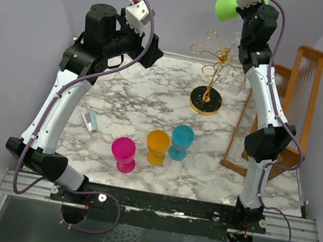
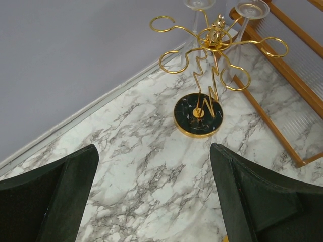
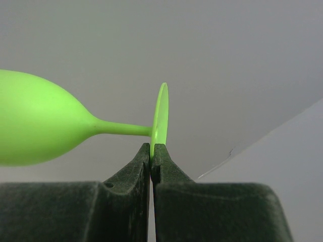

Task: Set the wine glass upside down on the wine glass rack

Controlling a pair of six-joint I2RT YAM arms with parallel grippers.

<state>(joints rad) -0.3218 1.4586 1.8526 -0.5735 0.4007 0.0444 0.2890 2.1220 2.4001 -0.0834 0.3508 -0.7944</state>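
Aloft, right claw [image 3: 152, 147] pinches the wine glass [image 3: 35, 118] by its foot, seemingly sideways.

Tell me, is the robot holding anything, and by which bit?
The right gripper pinches the green wine glass by the edge of its foot; the left gripper holds nothing.

The left arm [image 1: 59, 100] is raised from its near-left base and bent forward, with the wrist held high at the far left. The left gripper [image 2: 154, 166] is spread wide and angled downward. The right arm [image 1: 264, 98] is stretched up toward the far right. The right gripper [image 3: 152, 151] is pinched on the foot of the green wine glass [image 3: 40, 121].
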